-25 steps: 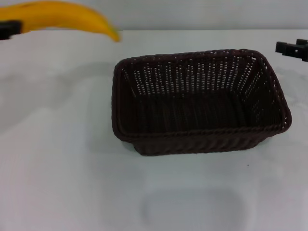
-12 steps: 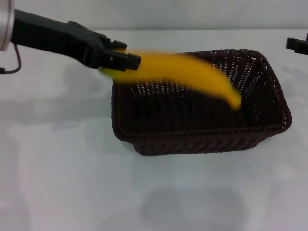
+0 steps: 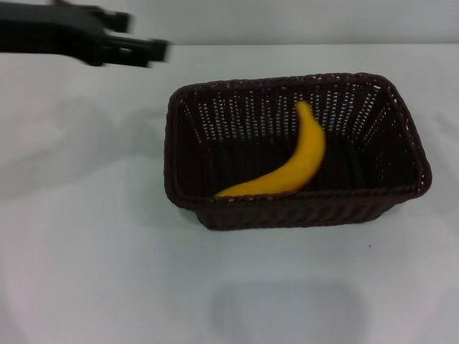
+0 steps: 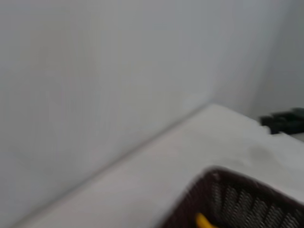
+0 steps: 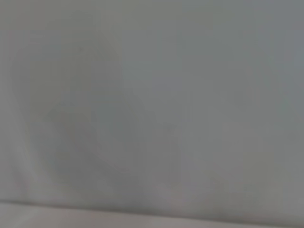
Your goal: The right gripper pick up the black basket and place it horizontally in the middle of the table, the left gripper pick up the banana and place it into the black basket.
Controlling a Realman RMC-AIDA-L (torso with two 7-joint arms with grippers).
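One curved banana (image 3: 294, 161), woven basket (image 3: 401, 136)

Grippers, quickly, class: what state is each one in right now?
Left gripper: empty, away from the black basket; open.
Right gripper: out of the head view; state cannot be told.

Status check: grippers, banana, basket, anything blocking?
Left gripper empty, up at the table's far left, clear of the basket. Right gripper out of head view. Banana lying inside basket. Nothing blocking.
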